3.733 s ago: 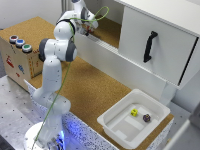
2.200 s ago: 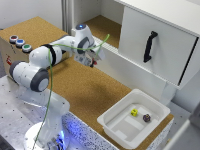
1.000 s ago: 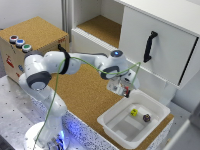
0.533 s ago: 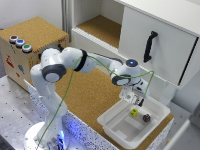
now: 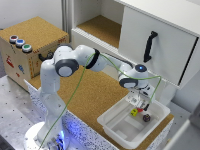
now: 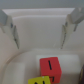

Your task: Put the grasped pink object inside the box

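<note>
Pink object [image 6: 51, 66] now in box [image 5: 114, 123], end effector [image 5: 141, 103] lowered, spread

Pink-red object [image 6: 50, 66] inside white box [image 5: 116, 129].

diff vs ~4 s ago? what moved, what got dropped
The arm swung from the open shelf across to the box, and the end effector came down over it. The wrist view shows its fingers spread and empty, with a pink-red die lying on the box floor below, so it looks released. The yellow die and dark die stayed in the box; the drawer did not move.
</note>
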